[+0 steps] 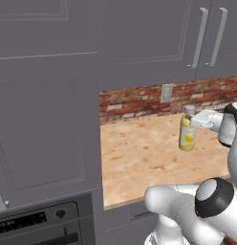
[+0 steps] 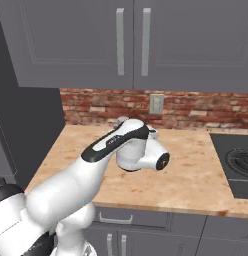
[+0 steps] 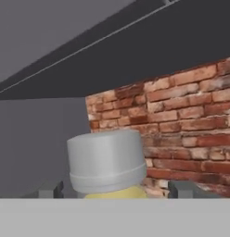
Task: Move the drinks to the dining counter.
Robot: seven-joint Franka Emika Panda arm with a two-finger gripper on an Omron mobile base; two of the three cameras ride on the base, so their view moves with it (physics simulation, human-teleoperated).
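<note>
A yellow bottle (image 1: 187,135) with a pale cap (image 3: 106,159) stands upright on the wood counter (image 1: 139,158) in front of the brick backsplash. My gripper (image 1: 193,119) reaches in from the right at the height of the bottle's neck. In the hand view the gripper (image 3: 115,190) is open, with one fingertip (image 3: 49,189) left of the cap and the other right of it, a gap on each side. My arm (image 2: 116,142) hides most of the bottle in the right base view. The dining counter is out of view.
Grey wall cabinets (image 2: 131,40) hang low over the counter. A tall grey cabinet (image 1: 44,119) with an oven (image 1: 39,225) below bounds the counter's left end. A dark cooktop (image 2: 236,165) lies at the right. An outlet (image 1: 166,93) sits on the brick wall.
</note>
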